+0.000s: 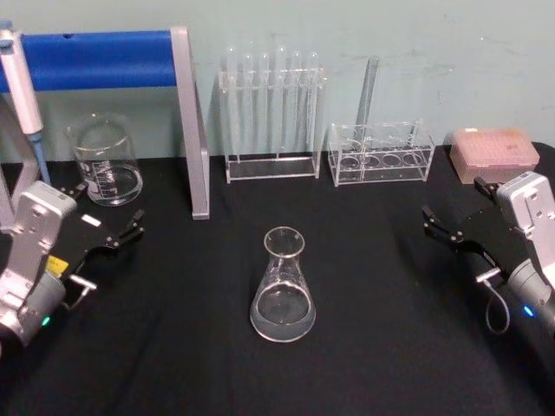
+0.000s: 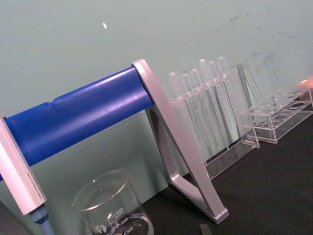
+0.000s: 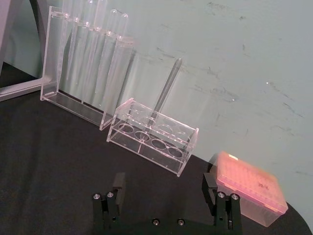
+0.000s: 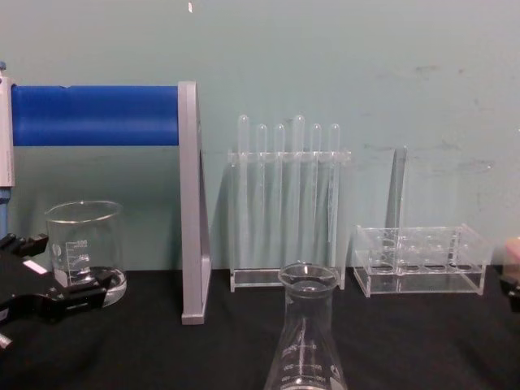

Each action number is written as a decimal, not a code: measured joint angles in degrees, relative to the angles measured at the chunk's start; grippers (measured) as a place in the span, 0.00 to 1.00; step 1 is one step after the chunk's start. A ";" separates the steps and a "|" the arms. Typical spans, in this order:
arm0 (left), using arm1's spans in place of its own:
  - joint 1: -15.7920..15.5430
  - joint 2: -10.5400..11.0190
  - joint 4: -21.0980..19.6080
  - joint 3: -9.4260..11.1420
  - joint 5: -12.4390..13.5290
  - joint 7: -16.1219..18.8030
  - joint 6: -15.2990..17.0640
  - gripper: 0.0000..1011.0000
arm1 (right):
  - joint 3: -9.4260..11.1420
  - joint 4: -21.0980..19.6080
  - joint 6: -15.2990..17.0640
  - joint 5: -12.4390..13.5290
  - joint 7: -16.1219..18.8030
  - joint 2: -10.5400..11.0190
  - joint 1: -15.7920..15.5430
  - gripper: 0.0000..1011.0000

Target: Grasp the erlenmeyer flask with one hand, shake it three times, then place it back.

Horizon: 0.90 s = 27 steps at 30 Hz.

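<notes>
At about nine o'clock from the erlenmeyer flask (image 1: 283, 290), well apart from it, you have the left gripper (image 1: 108, 210) over the left side of the black tabletop (image 1: 173, 355). Its jaws are spread wide with nothing between them, and they point toward one o'clock. Just beyond the jaws, at ten o'clock from the flask, a glass beaker (image 1: 106, 160) with white graduation marks stands upright. It is under the blue bar (image 1: 95, 59) of a stand, and a pipette (image 1: 22, 87) hangs at the bar's left end. The stand's grey leg (image 1: 192, 121) comes down to the tabletop between the beaker and the tall test tube rack (image 1: 270, 113).

Look to the middle for the flask itself. It stands upright on its wide base, alone on the tabletop and touched by neither gripper. The chest view shows its flared rim close in front, with the tall rack straight behind it at twelve o'clock.

At one o'clock from the flask you see a low clear rack (image 1: 381, 156) with a single tube (image 1: 368, 91) standing in it, and a pink box (image 1: 494, 154) lies at two o'clock. Your right gripper (image 3: 164, 186) is out at three o'clock, well apart from the flask. Its jaws are released and empty, and they face the low rack and the pink box.
</notes>
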 joint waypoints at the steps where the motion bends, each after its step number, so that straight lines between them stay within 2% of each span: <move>1: 0.01 0.00 0.00 0.00 0.00 0.00 0.00 0.99 | 0.00 0.00 0.00 0.00 0.00 0.00 0.00 0.99; 20: 0.00 0.00 0.00 0.00 0.00 0.00 0.00 0.99 | 0.00 0.00 0.00 0.00 0.00 0.00 0.00 0.99; 27: 0.00 0.00 0.00 0.00 0.00 0.00 0.00 0.99 | 1.14 -0.46 0.02 -1.12 -0.13 -0.31 -0.53 0.99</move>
